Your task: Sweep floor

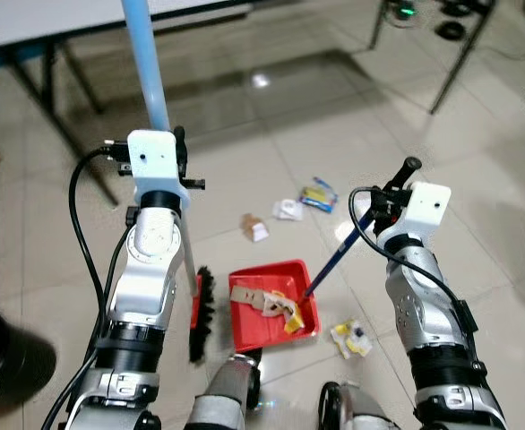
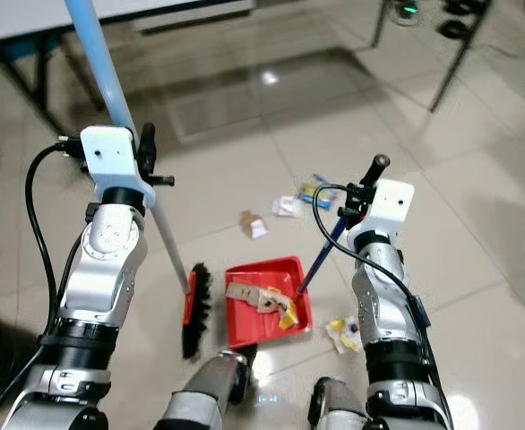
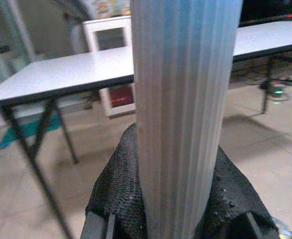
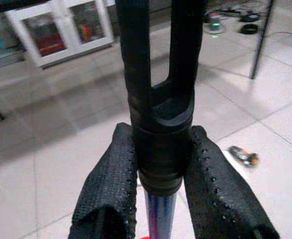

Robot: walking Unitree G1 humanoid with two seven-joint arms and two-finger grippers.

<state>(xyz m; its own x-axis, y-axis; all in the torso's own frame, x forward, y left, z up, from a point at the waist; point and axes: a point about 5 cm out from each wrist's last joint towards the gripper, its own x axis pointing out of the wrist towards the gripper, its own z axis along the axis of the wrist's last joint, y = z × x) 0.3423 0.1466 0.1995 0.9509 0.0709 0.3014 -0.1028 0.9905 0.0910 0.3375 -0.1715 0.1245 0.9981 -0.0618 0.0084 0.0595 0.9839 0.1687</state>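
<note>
left gripper (image 3: 173, 219) jaws clamped on broom handle (image 1: 146, 63), right gripper (image 4: 161, 199) jaws clamped on dustpan handle (image 1: 339, 255). red dustpan (image 1: 271, 309) on floor (image 1: 477, 179) already holds scraps; wrappers (image 1: 307, 199) lie beyond it. risk: tilting pan spills load

One broom (image 1: 202, 309), black bristles, light blue pole. One red dustpan (image 1: 271, 305), dark blue handle. Three scraps loose on floor far of dustpan: (image 1: 254, 227), (image 1: 288, 210), (image 1: 319, 196). One scrap on floor right of dustpan (image 1: 350, 339). Few scraps inside dustpan, exact count unclear. Two tools: left tool (image 1: 181, 159), right tool (image 1: 390, 199).
</note>
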